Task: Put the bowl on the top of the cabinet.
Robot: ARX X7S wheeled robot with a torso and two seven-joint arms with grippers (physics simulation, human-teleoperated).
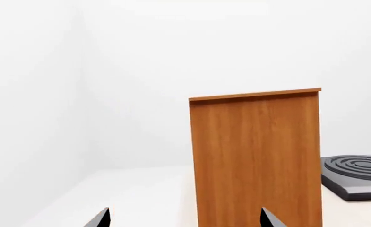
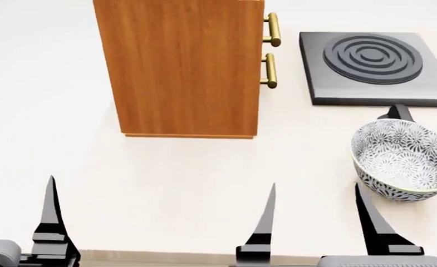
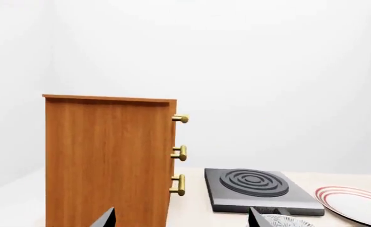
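Left pincer [image 2: 158,222]: we see its two dark fingers spread wide apart, nothing between them, low over the pale countertop [image 2: 166,172].
Right pincer [image 2: 418,217]: in the head view we see both dark fingers near the bowl, spread apart. In the right wrist view both tips show well apart, so we read it as spread and gripping nothing.
Bowl [image 2: 404,158]: upright on the countertop, just ahead of the right pincer, its near rim beside the nearer finger; we cannot tell whether they touch. Its patterned rim [image 3: 289,221] peeks in by one tip in the right wrist view.
Cabinet [image 2: 185,67]: stands on the countertop straight beyond the left pincer and well apart from it, its plain wood side facing us; the brass handles [image 2: 270,69] point toward the right pincer's side.
Burner plate [image 2: 374,67]: dark square slab with raised rings, beyond the bowl, beside the cabinet's handle side.
Striped plate [image 3: 355,205]: flat, red-ringed, to the right of the burner plate.
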